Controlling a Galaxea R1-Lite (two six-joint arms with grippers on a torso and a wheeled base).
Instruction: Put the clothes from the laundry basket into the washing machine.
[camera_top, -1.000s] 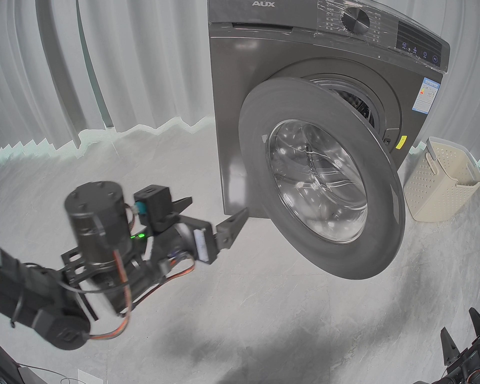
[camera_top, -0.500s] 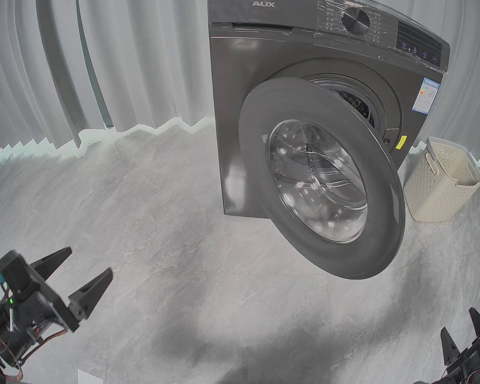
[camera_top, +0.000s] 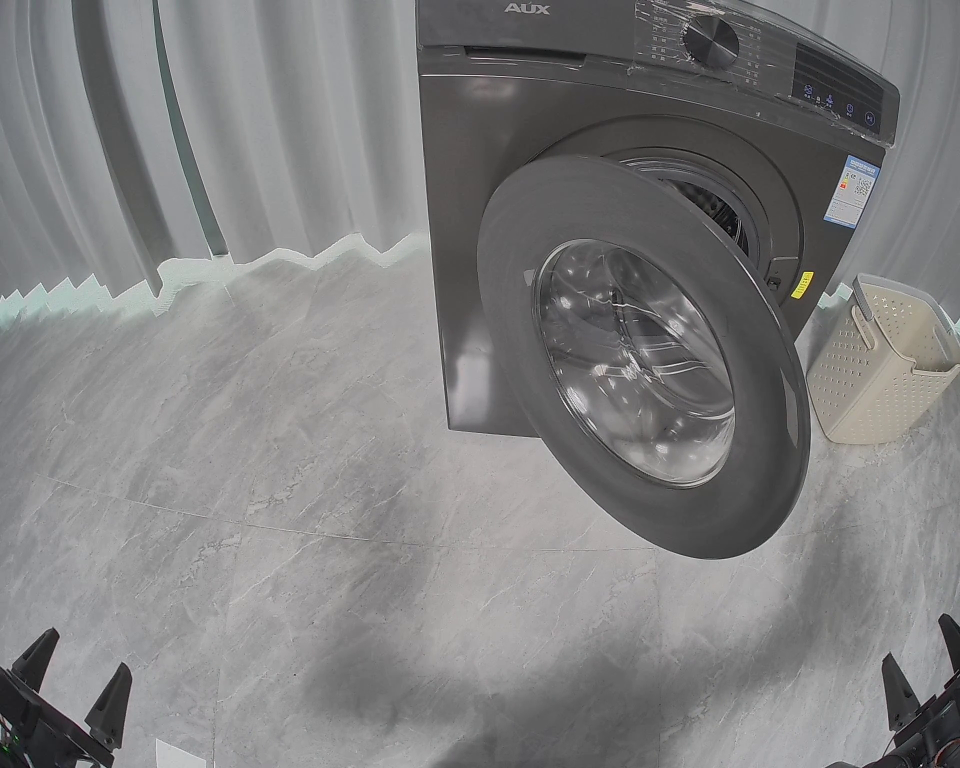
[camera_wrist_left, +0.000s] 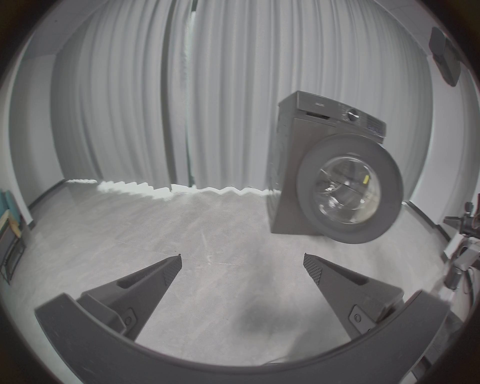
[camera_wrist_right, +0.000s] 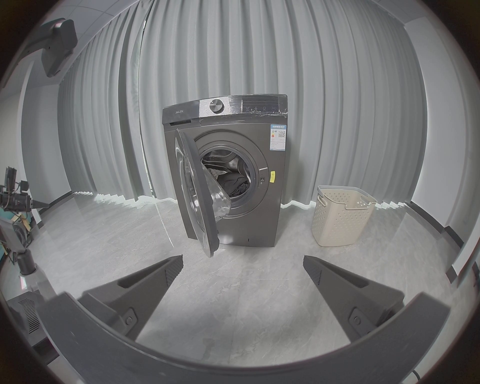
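The grey washing machine (camera_top: 520, 130) stands at the back with its round door (camera_top: 640, 360) swung open. Dark clothes (camera_wrist_right: 231, 182) lie inside the drum. The cream laundry basket (camera_top: 885, 365) sits on the floor to the machine's right, and I cannot see into it. My left gripper (camera_top: 75, 675) is low at the bottom left, open and holding nothing. My right gripper (camera_top: 925, 665) is low at the bottom right, open too. In the wrist views the left gripper (camera_wrist_left: 242, 262) and the right gripper (camera_wrist_right: 242, 262) both point across bare floor toward the washing machine (camera_wrist_left: 325, 165).
Pale curtains (camera_top: 200, 130) hang behind the machine. Grey tiled floor (camera_top: 350, 520) stretches wide in front of the machine. The open door juts out over the floor. A stand with equipment (camera_wrist_right: 15, 220) is off to the side.
My left arm has pulled back from near the door's edge down to the lower left corner, away from the machine. The door, basket and right gripper have stayed put.
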